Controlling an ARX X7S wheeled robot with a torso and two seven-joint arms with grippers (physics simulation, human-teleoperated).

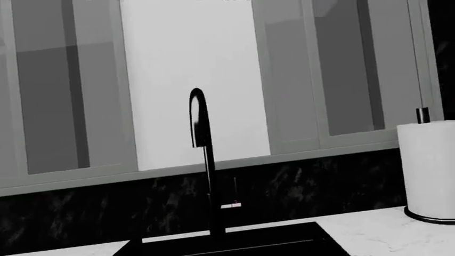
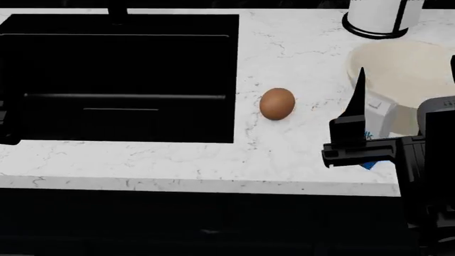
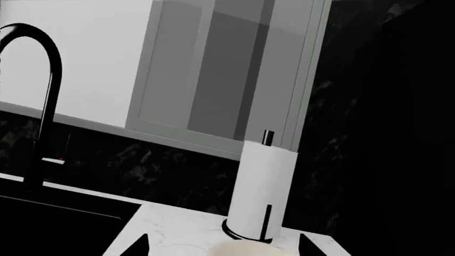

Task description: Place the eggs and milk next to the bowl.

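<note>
left wrist view: the left gripper does not appear in this frame, so its state cannot be told. visible are a black faucet (image 1: 202, 160) rising behind a black sink (image 1: 235, 242), grey cabinet doors (image 1: 341, 69), and a white paper-towel roll (image 1: 429, 169) cut off by the frame edge.

head view: the right gripper (image 2: 405, 114) hangs over the white marble counter (image 2: 299, 58) with its jaws spread wide; one dark finger (image 2: 353, 120) stands upright, the other is cut off by the frame edge. the milk (image 2: 379, 118) sits below the fingers, mostly hidden; contact cannot be confirmed. the bowl (image 2: 401, 66) stands just behind the milk, apparently touching it. one reddish-brown egg (image 2: 277, 103) lies on the counter between sink and bowl, apart from both. a dark part at the far left edge is possibly the left arm.

right wrist view: two dark fingertips (image 3: 138, 246) show well apart at the frame edge, with a pale sliver of the bowl's rim between them, nothing held.
</note>
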